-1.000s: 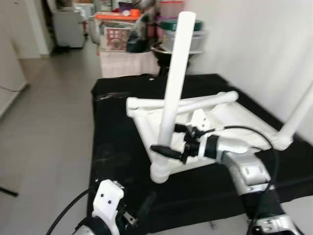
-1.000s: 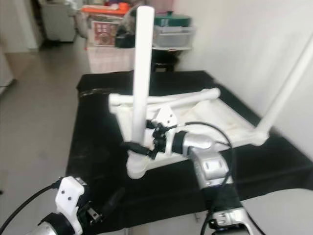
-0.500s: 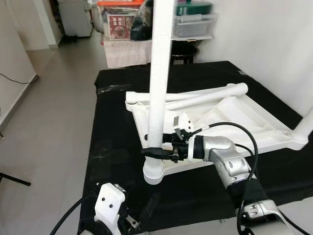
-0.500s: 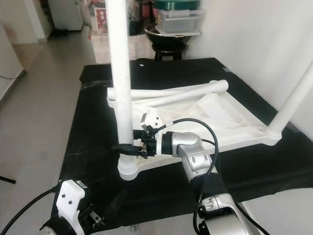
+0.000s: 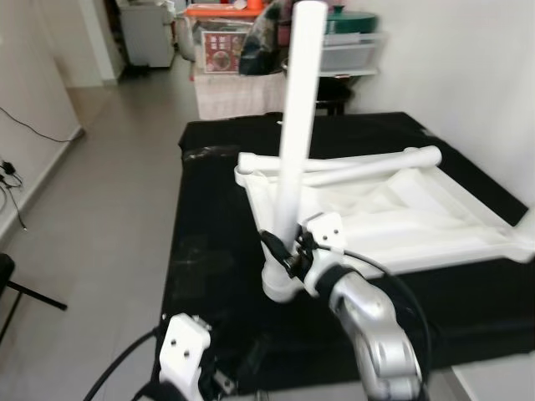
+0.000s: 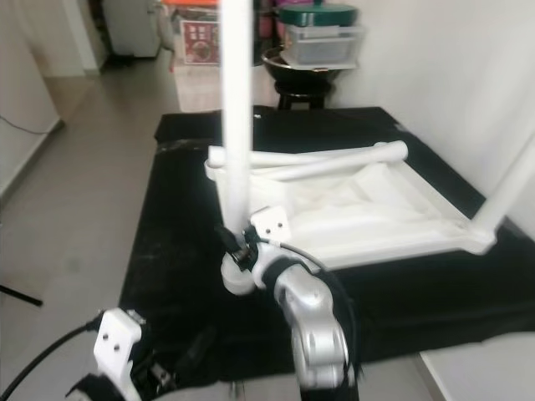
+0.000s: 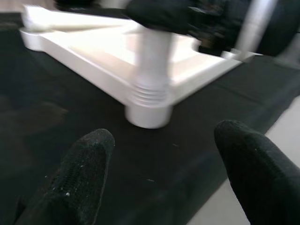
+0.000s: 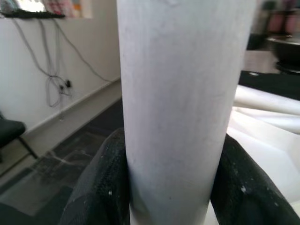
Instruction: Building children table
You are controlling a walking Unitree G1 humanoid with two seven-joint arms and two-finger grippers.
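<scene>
A black cloth-covered platform (image 5: 201,251) carries the white children's table top (image 5: 401,221), lying upside down across its middle and right side, with two loose legs (image 5: 368,165) resting along the top's far edge. An upright table leg (image 5: 294,125) stands in the socket at the top's near-left corner, and the right gripper (image 5: 282,251) is clamped around its lower part, one black finger on each side. The left gripper (image 7: 159,183) hovers over the platform's near edge, its fingers (image 7: 82,176) spread wide and holding nothing.

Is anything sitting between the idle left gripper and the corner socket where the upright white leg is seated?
Nothing visible. The left gripper, fingers open, looks straight across bare black cloth at the white corner socket. The right gripper is shut on the upright white table leg just above that socket.
</scene>
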